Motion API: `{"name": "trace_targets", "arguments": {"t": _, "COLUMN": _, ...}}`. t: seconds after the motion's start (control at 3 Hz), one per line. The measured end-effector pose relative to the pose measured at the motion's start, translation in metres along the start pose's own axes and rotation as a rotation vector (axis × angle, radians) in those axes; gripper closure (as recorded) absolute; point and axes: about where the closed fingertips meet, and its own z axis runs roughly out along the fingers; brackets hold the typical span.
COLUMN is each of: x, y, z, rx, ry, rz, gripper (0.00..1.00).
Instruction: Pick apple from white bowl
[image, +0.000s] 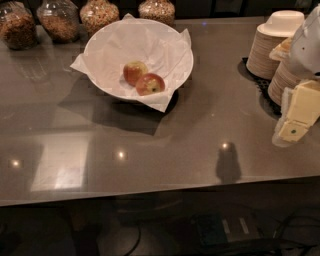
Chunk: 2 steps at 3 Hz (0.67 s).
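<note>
The white bowl (107, 47), wide and lined with crinkled white paper, stands at the back left of the grey counter. Two apples lie in it side by side. The apple (150, 84) is red with a yellow-green patch and lies nearer the bowl's front rim. The other, orange-red apple (134, 72) touches it on its far left side. My gripper (296, 120) hangs at the right edge of the view, well above the counter and far to the right of the bowl. It holds nothing that I can see.
Stacks of tan paper bowls (270, 45) on a black mat stand at the back right, just behind my gripper. Several glass jars of grain (60, 20) line the back edge behind the white bowl. The counter's front edge (160, 192) runs across the view.
</note>
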Motion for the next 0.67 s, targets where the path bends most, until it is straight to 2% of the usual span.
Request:
{"name": "trace_targets", "arguments": {"t": 0.33, "x": 0.000, "y": 0.000, "z": 0.000, "rx": 0.000, "ry": 0.000, "rz": 0.000, "gripper": 0.00}}
{"name": "trace_targets", "arguments": {"t": 0.67, "x": -0.011, "y": -0.004, "z": 0.001, "rx": 0.005, "ry": -0.047, "rz": -0.002, "gripper": 0.00}}
